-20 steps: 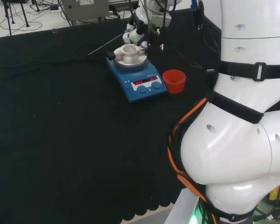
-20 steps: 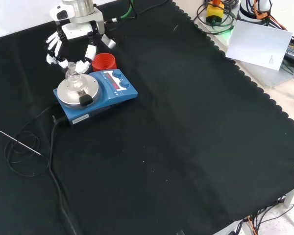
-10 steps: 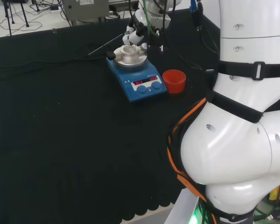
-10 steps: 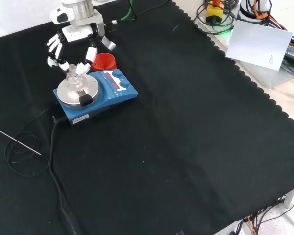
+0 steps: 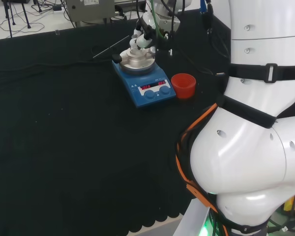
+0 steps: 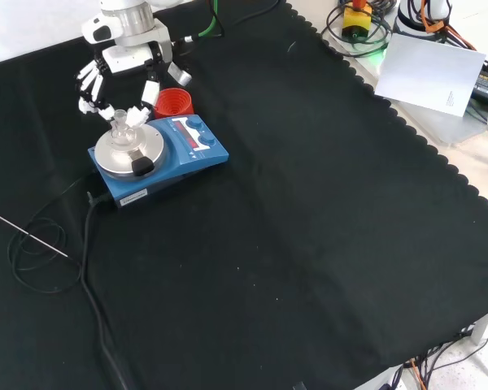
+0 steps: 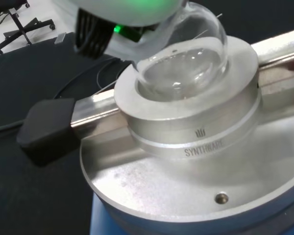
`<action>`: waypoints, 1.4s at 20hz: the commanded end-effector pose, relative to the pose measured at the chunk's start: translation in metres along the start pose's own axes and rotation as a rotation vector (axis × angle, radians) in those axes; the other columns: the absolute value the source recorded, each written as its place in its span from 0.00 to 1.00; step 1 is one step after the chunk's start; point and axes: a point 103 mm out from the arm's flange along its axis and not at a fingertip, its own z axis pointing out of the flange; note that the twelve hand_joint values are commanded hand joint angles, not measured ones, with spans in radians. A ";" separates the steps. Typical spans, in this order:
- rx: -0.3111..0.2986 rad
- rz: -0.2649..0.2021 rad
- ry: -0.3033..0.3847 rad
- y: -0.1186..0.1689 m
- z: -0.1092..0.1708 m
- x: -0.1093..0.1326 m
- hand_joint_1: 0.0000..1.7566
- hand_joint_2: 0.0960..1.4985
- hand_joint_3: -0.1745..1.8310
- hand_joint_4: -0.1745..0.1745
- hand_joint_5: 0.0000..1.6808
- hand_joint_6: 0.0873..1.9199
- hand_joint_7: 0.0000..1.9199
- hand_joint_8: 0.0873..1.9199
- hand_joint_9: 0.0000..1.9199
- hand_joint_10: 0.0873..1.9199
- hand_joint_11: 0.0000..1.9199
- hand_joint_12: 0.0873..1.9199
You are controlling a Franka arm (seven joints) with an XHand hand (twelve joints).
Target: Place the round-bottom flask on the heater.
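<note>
My fingers [image 6: 150, 89] are closed around the neck of the round-bottom flask [image 6: 120, 130]. The flask sits bulb-down in the metal block on the heater [image 6: 159, 150], neck upright, directly below my palm. Placement still needs my fingers to let go; withdrawing calls for a straight lift, clear of the neck. A red cup [image 6: 174, 102] stands beside the heater on the worktop [image 6: 309, 244].

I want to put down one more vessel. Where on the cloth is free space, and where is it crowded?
In the front view, the black cloth lies bare to the right of and below the blue heater, out to its scalloped edge. It is crowded at the upper left: the hand, the round-bottom flask on the heater, the red ring behind it, and a cable at the left.
</note>
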 end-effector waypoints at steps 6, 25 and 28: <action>0.011 0.003 0.031 0.000 0.003 -0.002 0.63 0.41 0.49 0.57 0.65 0.52 0.30 0.28 0.40 0.26 0.21 0.66; 0.030 -0.017 0.041 -0.009 -0.005 -0.003 0.54 0.36 0.45 0.39 0.36 0.36 0.24 0.30 0.35 0.29 0.16 0.67; 0.011 -0.023 0.042 -0.014 -0.008 -0.003 0.53 0.36 0.45 0.39 0.36 0.36 0.23 0.30 0.34 0.29 0.16 0.68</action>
